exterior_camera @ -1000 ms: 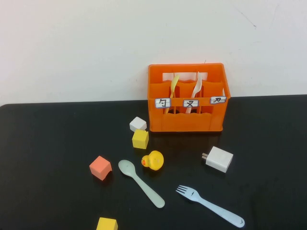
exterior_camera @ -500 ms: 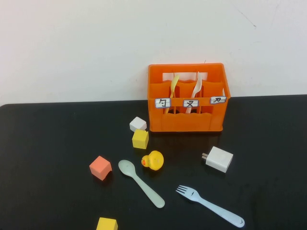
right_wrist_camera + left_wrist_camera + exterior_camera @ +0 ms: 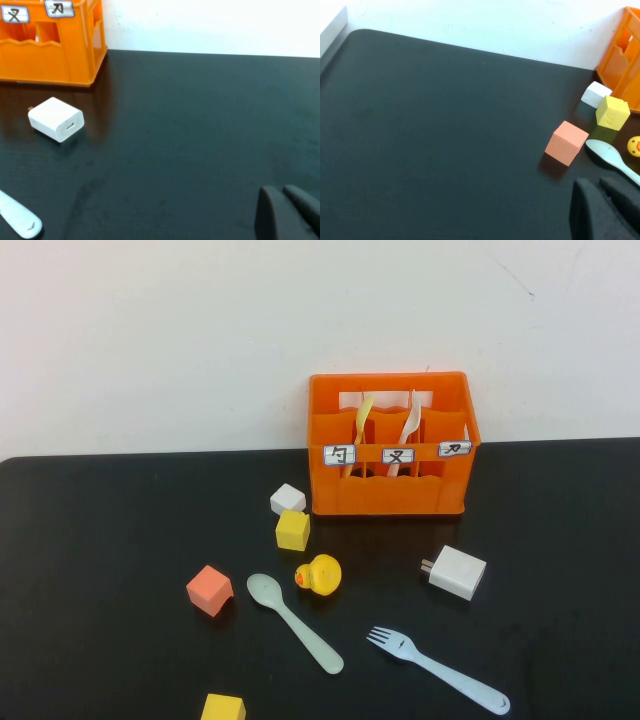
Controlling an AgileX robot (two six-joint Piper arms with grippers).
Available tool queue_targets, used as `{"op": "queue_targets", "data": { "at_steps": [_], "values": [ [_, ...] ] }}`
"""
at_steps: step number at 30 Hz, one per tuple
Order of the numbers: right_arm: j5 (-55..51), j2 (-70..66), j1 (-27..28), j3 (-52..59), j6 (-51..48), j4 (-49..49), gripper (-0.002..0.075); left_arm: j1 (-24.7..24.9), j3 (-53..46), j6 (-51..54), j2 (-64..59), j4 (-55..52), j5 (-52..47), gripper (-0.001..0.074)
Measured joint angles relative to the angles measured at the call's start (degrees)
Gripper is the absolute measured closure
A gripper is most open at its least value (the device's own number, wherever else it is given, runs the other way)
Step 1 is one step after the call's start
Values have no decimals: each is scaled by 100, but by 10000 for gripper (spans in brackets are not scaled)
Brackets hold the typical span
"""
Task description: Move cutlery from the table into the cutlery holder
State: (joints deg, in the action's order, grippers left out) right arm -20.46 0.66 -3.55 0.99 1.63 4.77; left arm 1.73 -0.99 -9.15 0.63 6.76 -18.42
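Note:
A pale mint-green spoon (image 3: 293, 622) lies on the black table (image 3: 100, 540), bowl toward the back left; its bowl also shows in the left wrist view (image 3: 610, 156). A light blue fork (image 3: 437, 669) lies to its right near the front edge; its handle end shows in the right wrist view (image 3: 17, 218). The orange cutlery holder (image 3: 390, 445) stands at the back with cream and pale yellow utensils inside. My left gripper (image 3: 596, 186) is shut, empty, above the table near the spoon. My right gripper (image 3: 280, 192) is shut, empty, over bare table right of the fork. Neither arm shows in the high view.
A white charger (image 3: 456, 571) sits right of centre. A yellow duck (image 3: 320, 575), a salmon cube (image 3: 209, 590), a yellow cube (image 3: 292, 529), a white block (image 3: 287, 499) and another yellow cube (image 3: 222, 708) at the front edge lie around the spoon.

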Motion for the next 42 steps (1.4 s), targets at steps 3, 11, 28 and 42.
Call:
{"op": "queue_targets", "data": {
  "at_steps": [3, 11, 28, 42],
  "values": [
    [0, 0, 0, 0, 0, 0, 728, 0, 0, 0, 0, 0, 0, 736],
    [0, 0, 0, 0, 0, 0, 728, 0, 0, 0, 0, 0, 0, 736],
    [0, 0, 0, 0, 0, 0, 728, 0, 0, 0, 0, 0, 0, 736],
    [1948, 0, 0, 64, 0, 485, 728, 0, -12, 0, 0, 0, 2217, 736]
  ]
}}
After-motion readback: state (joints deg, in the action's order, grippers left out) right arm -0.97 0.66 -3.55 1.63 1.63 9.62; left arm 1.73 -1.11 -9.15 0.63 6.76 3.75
